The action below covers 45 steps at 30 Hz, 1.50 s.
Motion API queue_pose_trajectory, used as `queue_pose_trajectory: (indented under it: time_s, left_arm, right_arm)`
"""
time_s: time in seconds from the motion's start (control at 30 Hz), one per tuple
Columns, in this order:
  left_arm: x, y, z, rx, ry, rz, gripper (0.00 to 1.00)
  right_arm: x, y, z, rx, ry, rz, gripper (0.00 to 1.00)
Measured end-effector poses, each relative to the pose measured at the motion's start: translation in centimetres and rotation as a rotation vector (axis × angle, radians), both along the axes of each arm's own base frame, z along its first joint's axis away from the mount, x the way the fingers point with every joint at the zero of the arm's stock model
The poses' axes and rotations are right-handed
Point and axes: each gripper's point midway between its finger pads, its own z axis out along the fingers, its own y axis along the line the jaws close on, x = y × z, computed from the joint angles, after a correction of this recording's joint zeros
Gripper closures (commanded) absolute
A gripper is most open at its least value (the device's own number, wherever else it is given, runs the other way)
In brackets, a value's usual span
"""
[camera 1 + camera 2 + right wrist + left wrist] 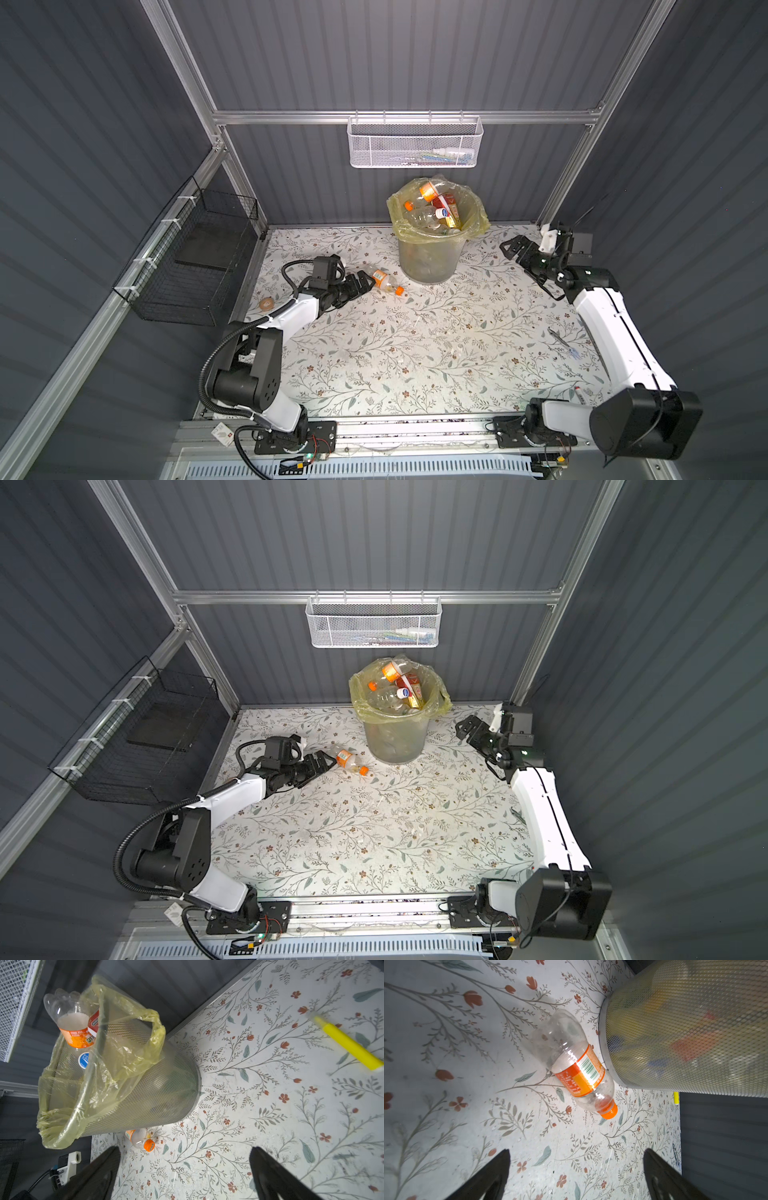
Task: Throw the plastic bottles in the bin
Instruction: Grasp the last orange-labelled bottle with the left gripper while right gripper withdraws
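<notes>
A clear plastic bottle (384, 281) (351, 761) with an orange label and cap lies on its side on the floral table, just left of the bin's foot. It also shows in both wrist views (577, 1066) (140, 1138). My left gripper (366, 283) (328, 760) (576, 1151) is open and low over the table, its tips just short of the bottle's base, with nothing between them. The grey mesh bin (428, 257) (395, 737) (685, 1032) (135, 1095), lined with a yellow bag, holds several bottles (436, 203) (399, 683) (72, 1028). Right of the bin, my right gripper (505, 249) (461, 729) (185, 1148) is open and empty.
A white mesh basket (413, 143) hangs on the back wall above the bin. A black wire basket (195, 266) is fixed to the left wall. A yellow highlighter (351, 1045) lies near the back right, a tape roll (266, 303) at the left edge, small tools (559, 338) on the right.
</notes>
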Motion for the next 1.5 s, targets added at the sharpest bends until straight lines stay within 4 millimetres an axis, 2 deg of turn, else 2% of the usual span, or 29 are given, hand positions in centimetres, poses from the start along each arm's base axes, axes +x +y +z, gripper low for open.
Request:
queue_pose_trajectory:
  time_s: [0.2,0.33,0.5,0.77,1.0,1.2,1.33,1.5]
  left_arm:
    - [1.5,-3.2,-1.1,-0.024,0.022,-0.026,0.0]
    - [2.4,-4.8,-2.2,-0.029,0.05,-0.031,0.0]
    - [3.6,-5.8,-3.4,-0.012,0.07,-0.016,0.0]
    - [5.6,-5.6,-4.8,0.047,0.097,0.033,0.01]
    - [7.3,-5.9,-5.8,0.076,0.101,0.042,0.18]
    - [7.1,-5.7,-6.2,0.093,0.111,0.03,0.34]
    - [6.8,-5.7,-6.3,0.096,0.106,0.019,0.37]
    - [4.6,-4.6,-6.3,0.119,0.116,0.005,0.43]
  right_arm:
    - [-2.2,-1.0,-4.7,0.036,0.08,-0.034,0.01]
    - [-2.9,-1.2,-6.1,0.05,0.1,-0.039,0.01]
    - [-2.7,-1.4,-6.4,0.062,0.083,-0.041,0.01]
    - [-2.4,-1.6,-6.7,0.093,0.067,-0.046,0.01]
    - [-2.4,-1.7,-7.1,0.114,0.062,-0.045,0.01]
    - [-2.5,-1.9,-7.4,0.127,0.065,-0.053,0.01]
    - [-2.5,-2.0,-7.4,0.134,0.066,-0.058,0.01]
    - [-2.5,-2.1,-7.4,0.136,0.064,-0.058,0.01]
